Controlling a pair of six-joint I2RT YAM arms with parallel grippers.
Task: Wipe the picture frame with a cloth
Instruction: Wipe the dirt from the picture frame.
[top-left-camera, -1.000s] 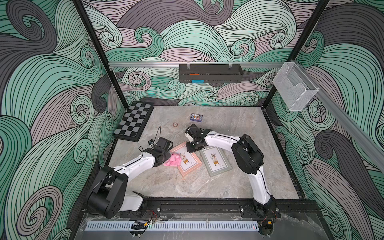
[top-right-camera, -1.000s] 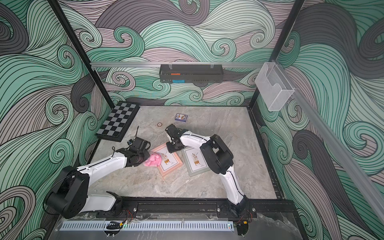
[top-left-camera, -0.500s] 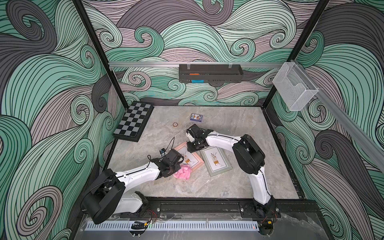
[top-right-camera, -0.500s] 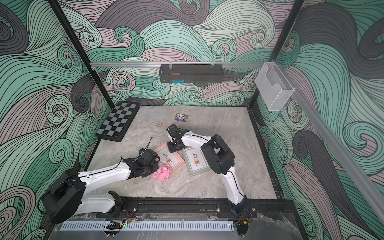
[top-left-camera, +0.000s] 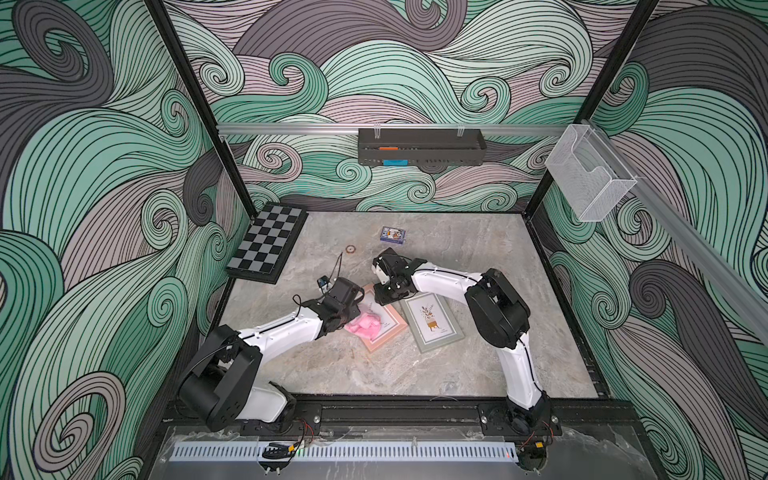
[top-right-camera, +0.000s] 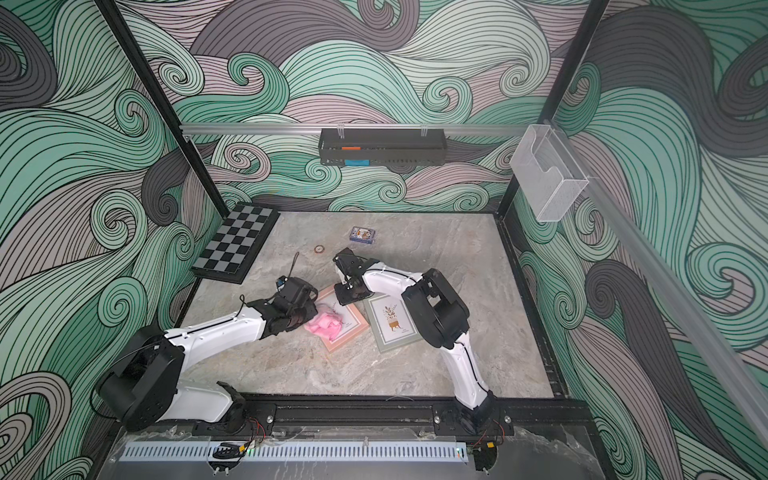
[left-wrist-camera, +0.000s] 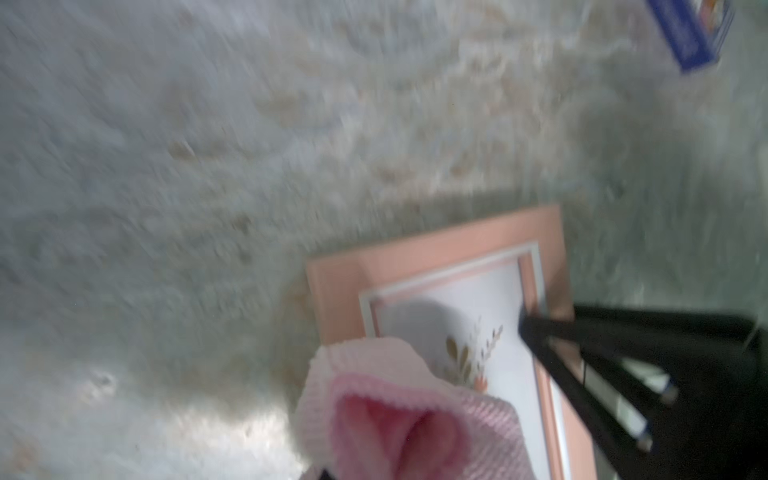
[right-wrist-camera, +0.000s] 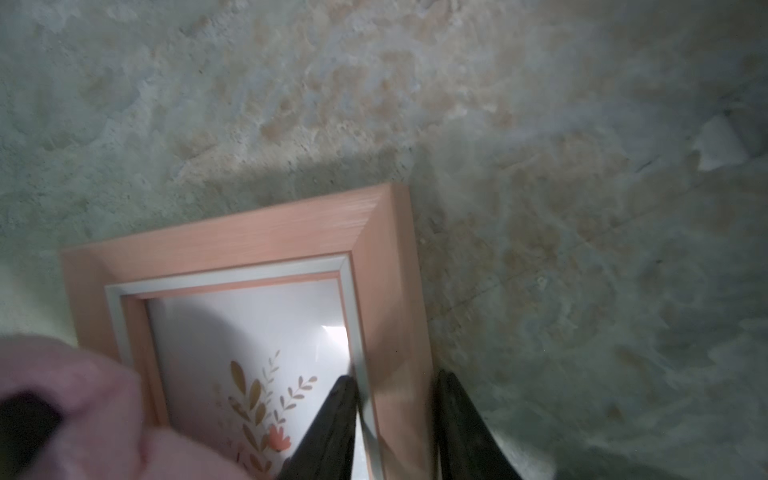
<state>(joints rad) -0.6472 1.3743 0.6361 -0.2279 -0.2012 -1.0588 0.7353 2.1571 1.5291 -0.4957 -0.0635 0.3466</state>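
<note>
The left gripper (top-left-camera: 344, 321) has its fingers pressed together on the bunched pink cloth (top-left-camera: 365, 327), which lies on the glass of the peach picture frame (top-left-camera: 386, 336) (flat on the table (top-left-camera: 457, 249)). The right gripper (right-wrist-camera: 395, 424) straddles this frame's side rail, one finger on each side.
</note>
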